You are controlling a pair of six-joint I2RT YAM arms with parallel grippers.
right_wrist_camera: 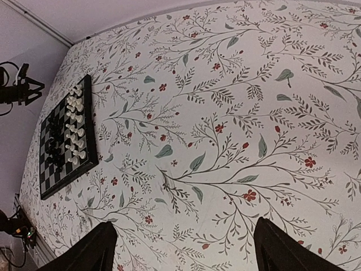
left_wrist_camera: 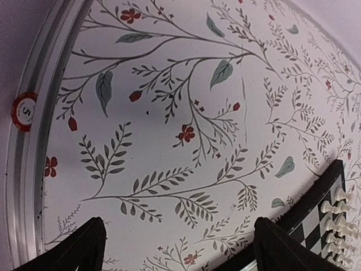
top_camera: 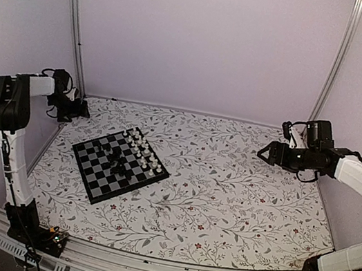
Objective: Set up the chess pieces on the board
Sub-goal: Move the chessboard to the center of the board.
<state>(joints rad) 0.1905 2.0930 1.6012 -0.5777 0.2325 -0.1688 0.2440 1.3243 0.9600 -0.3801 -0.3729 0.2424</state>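
Floral-cloth tabletop (top_camera: pixel 228 186) met pale lilac walls (top_camera: pixel 206 34). Left fingers (left_wrist_camera: pixel 79 248) and right fingers (right_wrist_camera: pixel 282 248) stood wide, empty. Between them, nearer the left, lay one black-and-grey checked board (top_camera: pixel 99 181); its tiny white and black pieces (top_camera: pixel 140 151) defied counting.

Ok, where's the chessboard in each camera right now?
Top external: board left of centre, turned diagonal.
Left wrist: only the board's corner, bottom right.
Right wrist: board at left edge, mid-height.
Shared landmark: white pieces lined along one board side.
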